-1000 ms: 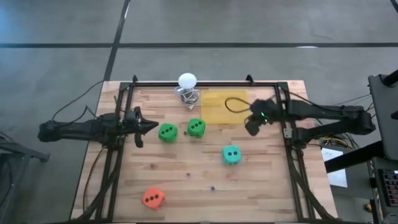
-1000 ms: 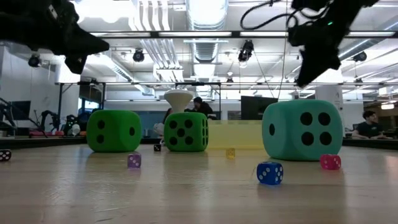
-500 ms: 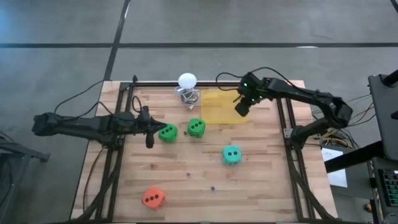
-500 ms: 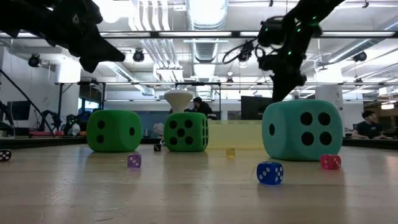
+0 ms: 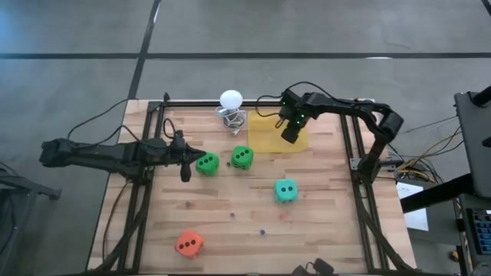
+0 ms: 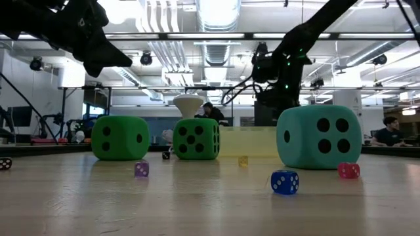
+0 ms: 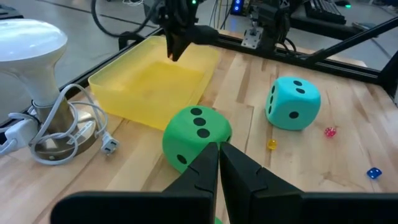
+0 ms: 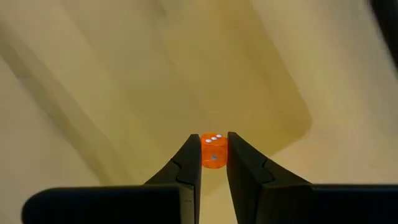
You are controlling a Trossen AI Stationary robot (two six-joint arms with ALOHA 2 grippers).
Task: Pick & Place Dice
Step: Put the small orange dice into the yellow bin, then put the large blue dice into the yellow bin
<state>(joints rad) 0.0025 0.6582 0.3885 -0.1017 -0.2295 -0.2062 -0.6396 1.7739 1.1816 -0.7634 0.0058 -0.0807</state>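
A: We see a wooden table inside a black frame, with an office-like room behind it in the low view.

B: Over the yellow tray hangs the right gripper. Its fingers are pinched on a tiny orange die with white pips; we only make it out from the right wrist view.

A: The left gripper has its fingers pressed together, holding nothing. Just in front of its tips sits one green die; in the left wrist view that die is all but hidden under the fingers, so we cannot read its face.

B: Just beyond it is the second green die, and farther on, toward the right gripper's side, the teal die. The orange-red die lies well apart, near the table's front edge.

A: Beside the tray stands a white light bulb in a lamp base.

B: Several tiny dice lie scattered: a blue one, a purple one, a pink one. From above they are mere specks.
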